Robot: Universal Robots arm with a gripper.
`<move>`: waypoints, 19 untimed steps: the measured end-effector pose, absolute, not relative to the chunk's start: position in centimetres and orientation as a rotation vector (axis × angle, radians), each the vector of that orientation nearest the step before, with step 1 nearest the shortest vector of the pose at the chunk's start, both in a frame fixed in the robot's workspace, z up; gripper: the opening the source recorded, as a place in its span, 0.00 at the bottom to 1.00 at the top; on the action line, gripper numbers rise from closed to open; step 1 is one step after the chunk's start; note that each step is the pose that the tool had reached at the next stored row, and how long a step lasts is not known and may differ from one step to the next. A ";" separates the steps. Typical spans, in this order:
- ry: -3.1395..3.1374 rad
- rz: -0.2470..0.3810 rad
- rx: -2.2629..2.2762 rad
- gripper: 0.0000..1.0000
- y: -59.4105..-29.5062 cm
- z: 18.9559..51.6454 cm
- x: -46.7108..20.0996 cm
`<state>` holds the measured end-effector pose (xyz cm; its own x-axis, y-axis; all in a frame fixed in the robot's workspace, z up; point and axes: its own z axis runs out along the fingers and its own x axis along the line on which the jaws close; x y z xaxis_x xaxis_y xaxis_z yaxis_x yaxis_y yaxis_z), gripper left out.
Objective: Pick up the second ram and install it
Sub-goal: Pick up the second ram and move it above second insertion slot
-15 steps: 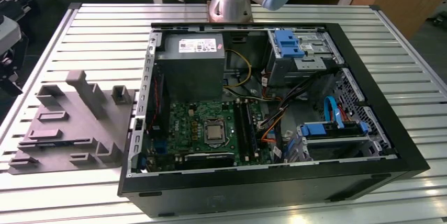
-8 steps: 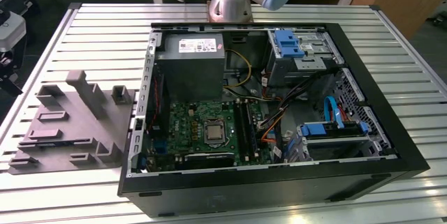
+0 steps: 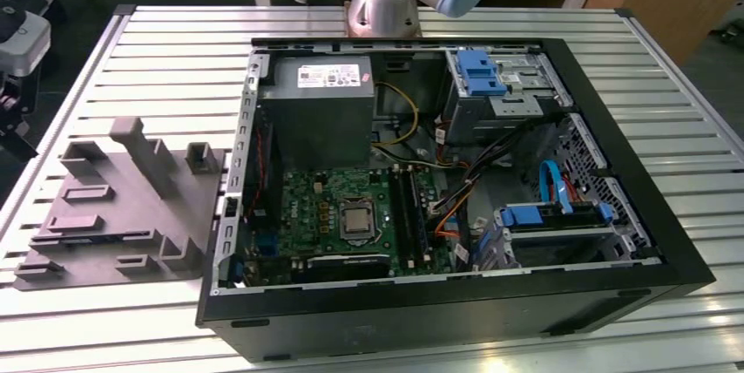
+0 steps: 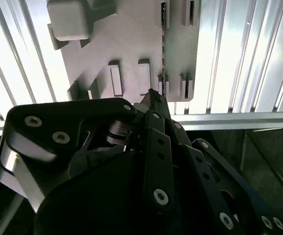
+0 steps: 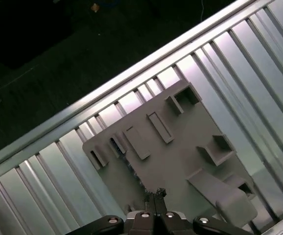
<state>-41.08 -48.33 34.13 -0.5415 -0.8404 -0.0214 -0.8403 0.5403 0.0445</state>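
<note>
**The second ram not yet lifted from its fixture plate**

In the second wrist view the second ram appears as a thin dark strip standing on edge in a groove of the grey fixture plate. The plate lies flat on the slatted metal table, near the table edge at the exterior view's left and just beside the open computer case. The claw hangs above the plate, clear of it, with its tip in line with the end of the strip. Its fingers are drawn together to a narrow point, and nothing shows between them in either wrist view. Inside the case, the green board lies face up, with its long black memory slots running beside the processor socket. Whether a stick already sits in any of these slots cannot be told from the exterior view.

Judged progress: the task is at its start. The claw is positioned over the stick, but the grasp, the carry to the case and the seating in a slot all remain undone.
</note>
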 end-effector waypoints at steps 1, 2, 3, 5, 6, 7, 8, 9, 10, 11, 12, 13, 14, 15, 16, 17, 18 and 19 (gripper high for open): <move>-2.740 -0.077 1.529 0.10 -48.3 34.1 -41.1; -2.726 -0.077 1.553 0.10 -48.3 34.1 -41.1; -2.711 -0.077 1.577 0.10 -48.3 34.1 -41.1; -2.682 -0.077 1.625 0.10 -48.3 34.1 -41.1; -2.666 -0.077 1.649 0.10 -48.3 34.1 -41.1; -2.651 -0.077 1.674 0.10 -48.3 34.0 -41.1; -2.635 -0.077 1.697 0.10 -48.3 34.0 -41.1; -2.618 -0.077 1.722 0.10 -48.3 34.0 -41.1; -2.602 -0.077 1.745 0.10 -48.3 34.0 -41.1; -2.586 -0.076 1.768 0.10 -48.3 34.0 -41.1; -2.570 -0.076 1.791 0.10 -48.3 33.9 -41.1; -2.553 -0.077 1.814 0.10 -48.3 33.9 -41.1; -2.537 -0.077 1.837 0.10 -48.3 33.9 -41.1; -2.520 -0.077 1.859 0.10 -48.3 33.8 -41.1; -2.501 -0.077 1.884 0.10 -48.3 33.8 -41.1; -2.484 -0.077 1.906 0.10 -48.3 33.7 -41.1; -2.467 -0.078 1.928 0.10 -48.3 33.7 -41.1; -2.452 -0.080 1.948 0.10 -48.3 33.7 -41.1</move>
<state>-41.08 -48.33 33.66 -0.2264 -0.9737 -0.0249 -0.9733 0.2251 0.0455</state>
